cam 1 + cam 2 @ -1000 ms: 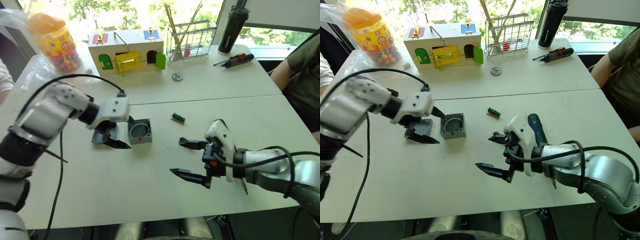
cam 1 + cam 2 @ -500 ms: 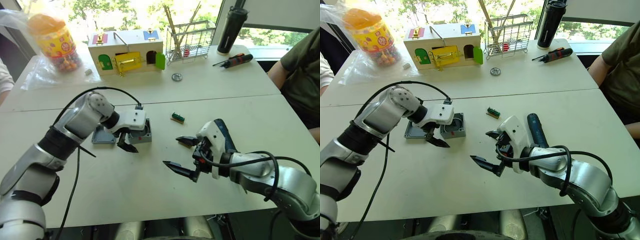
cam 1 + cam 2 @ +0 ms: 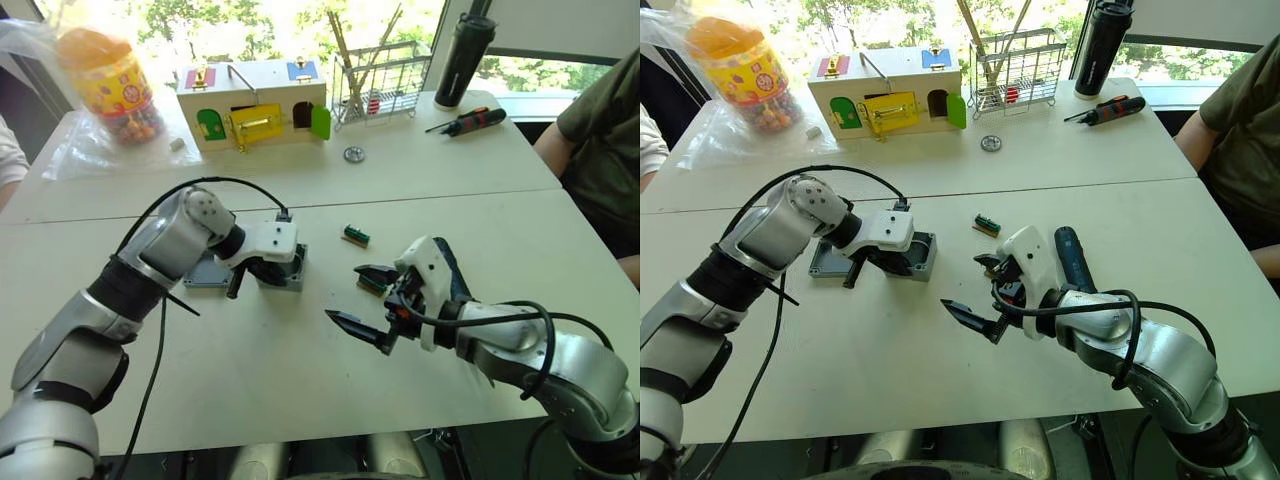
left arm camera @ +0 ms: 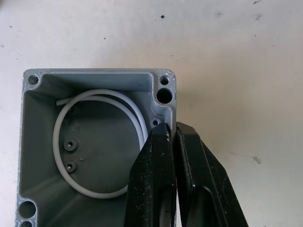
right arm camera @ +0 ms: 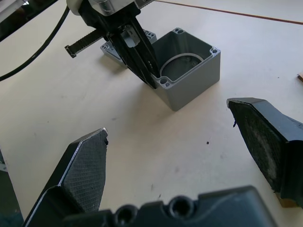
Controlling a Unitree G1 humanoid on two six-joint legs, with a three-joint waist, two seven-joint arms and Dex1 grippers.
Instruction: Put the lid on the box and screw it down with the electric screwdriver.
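Observation:
The grey box (image 3: 293, 272) stands open-topped on the white table, with a white ring in its cavity (image 4: 94, 142). My left gripper (image 4: 171, 126) is shut on the box's wall near a corner, one finger inside and one outside. The flat grey lid (image 3: 826, 262) lies just left of the box, partly hidden by that arm. To the right of the box my right gripper (image 3: 345, 293) hovers open and empty above the table. The dark blue electric screwdriver (image 3: 1072, 255) lies on the table behind it.
At the back stand a wooden box with coloured doors (image 3: 255, 110), a wire rack (image 3: 380, 80), a black bottle (image 3: 463, 55), a black-and-orange screwdriver (image 3: 470, 120) and a candy jar (image 3: 105, 85). A small green piece (image 3: 356, 236) lies mid-table. A person (image 3: 610, 140) sits at the right.
My left gripper has moved from over the lid to the box and shut on its wall. The right gripper has drifted a little left, staying open.

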